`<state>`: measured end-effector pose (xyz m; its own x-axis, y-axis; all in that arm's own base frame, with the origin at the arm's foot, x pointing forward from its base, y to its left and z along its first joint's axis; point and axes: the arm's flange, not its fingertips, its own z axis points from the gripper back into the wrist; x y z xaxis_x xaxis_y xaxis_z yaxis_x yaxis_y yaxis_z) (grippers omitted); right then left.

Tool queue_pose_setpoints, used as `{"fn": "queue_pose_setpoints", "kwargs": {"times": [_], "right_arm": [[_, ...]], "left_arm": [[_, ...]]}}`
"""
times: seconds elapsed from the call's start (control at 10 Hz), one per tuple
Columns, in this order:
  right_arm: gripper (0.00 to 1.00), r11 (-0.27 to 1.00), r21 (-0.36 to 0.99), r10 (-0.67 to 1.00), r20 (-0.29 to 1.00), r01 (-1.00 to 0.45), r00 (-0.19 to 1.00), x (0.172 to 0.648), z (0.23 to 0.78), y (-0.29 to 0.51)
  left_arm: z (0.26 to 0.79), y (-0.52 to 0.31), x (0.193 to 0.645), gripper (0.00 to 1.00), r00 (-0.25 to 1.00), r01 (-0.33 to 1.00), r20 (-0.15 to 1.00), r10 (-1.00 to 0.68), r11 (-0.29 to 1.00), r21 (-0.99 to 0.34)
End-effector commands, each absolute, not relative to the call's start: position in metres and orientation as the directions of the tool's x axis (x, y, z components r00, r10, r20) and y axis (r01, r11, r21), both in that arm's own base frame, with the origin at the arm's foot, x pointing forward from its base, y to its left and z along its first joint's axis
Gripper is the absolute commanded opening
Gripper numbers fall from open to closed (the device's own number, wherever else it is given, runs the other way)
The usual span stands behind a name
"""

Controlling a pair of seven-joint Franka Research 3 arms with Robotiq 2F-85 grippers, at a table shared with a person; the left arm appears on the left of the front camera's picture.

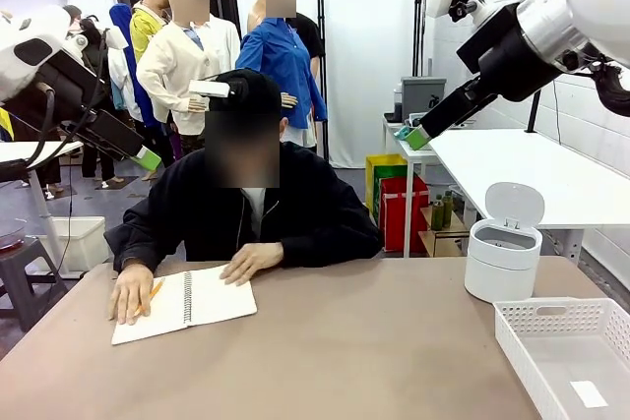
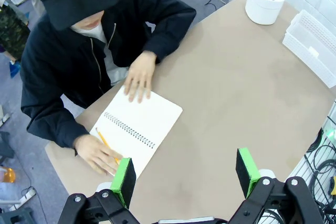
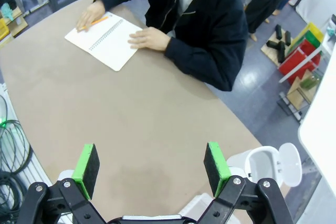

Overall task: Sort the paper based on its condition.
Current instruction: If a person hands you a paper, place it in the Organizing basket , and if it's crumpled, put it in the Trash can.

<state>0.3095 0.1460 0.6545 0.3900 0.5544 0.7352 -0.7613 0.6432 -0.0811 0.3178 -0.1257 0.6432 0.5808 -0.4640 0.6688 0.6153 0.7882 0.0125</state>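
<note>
The left gripper [image 2: 185, 176] and the right gripper [image 3: 151, 167] hung high above the table [image 1: 345, 351], both spread wide and empty. Below, the notebook [image 1: 192, 300] of paper lay open left of centre under the person's hands, well apart from the white bin [image 1: 502, 265] and the basket [image 1: 551, 316].
</note>
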Motion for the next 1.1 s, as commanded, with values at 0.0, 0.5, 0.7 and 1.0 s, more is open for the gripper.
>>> {"fn": "queue_pose_setpoints", "kwargs": {"times": [0.0, 0.5, 0.7, 1.0], "right_arm": [[1.0, 0.645, -0.077, 0.552, 0.734, -0.76, 0.394, 0.3099, 0.6556, 0.1461], [1.0, 0.645, -0.077, 0.552, 0.734, -0.76, 0.394, 0.3099, 0.6556, 0.1461], [1.0, 0.645, -0.077, 0.552, 0.734, -0.76, 0.394, 0.3099, 0.6556, 0.1461], [1.0, 0.645, -0.077, 0.552, 0.734, -0.76, 0.394, 0.3099, 0.6556, 0.1461]], "left_arm": [[0.6437, -0.1253, 0.3174, 1.0, 0.58, 0.615, 0.67, -0.463, 0.789, 0.013], [0.6437, -0.1253, 0.3174, 1.0, 0.58, 0.615, 0.67, -0.463, 0.789, 0.013], [0.6437, -0.1253, 0.3174, 1.0, 0.58, 0.615, 0.67, -0.463, 0.789, 0.013], [0.6437, -0.1253, 0.3174, 1.0, 0.58, 0.615, 0.67, -0.463, 0.789, 0.013]]}}
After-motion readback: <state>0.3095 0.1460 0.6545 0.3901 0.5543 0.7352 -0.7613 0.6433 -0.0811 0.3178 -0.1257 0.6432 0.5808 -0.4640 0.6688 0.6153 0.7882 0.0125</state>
